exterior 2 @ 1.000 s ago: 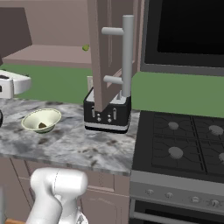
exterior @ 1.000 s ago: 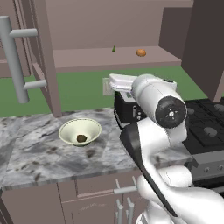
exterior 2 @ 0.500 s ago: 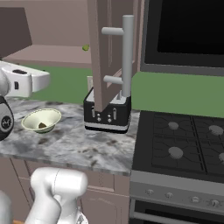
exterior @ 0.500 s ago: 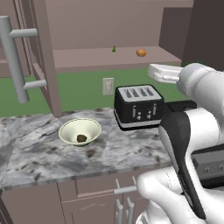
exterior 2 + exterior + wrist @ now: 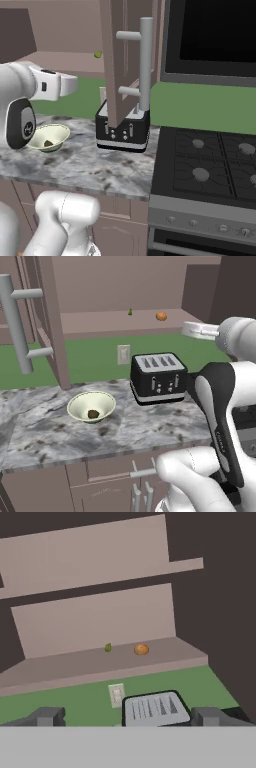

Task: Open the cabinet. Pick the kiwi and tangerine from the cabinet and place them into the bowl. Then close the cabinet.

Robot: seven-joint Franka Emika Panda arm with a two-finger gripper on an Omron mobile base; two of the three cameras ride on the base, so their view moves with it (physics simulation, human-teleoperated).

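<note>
Cabinet [image 5: 50, 331]: doors open. Kiwi [image 5: 93, 414]: already in the bowl [image 5: 80, 402] on the tabletop. Tangerine [image 5: 141, 649]: on the cabinet shelf (beside a small green object [image 5: 108, 647]), not yet fetched. Hand [image 5: 127, 717]: fingers apart, empty. Outstanding: tangerine, closing.

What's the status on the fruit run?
Hand open, empty, facing the open cabinet. Kiwi already in the bowl; tangerine on the cabinet shelf beside a small green object. Toaster sits below the approach.
</note>
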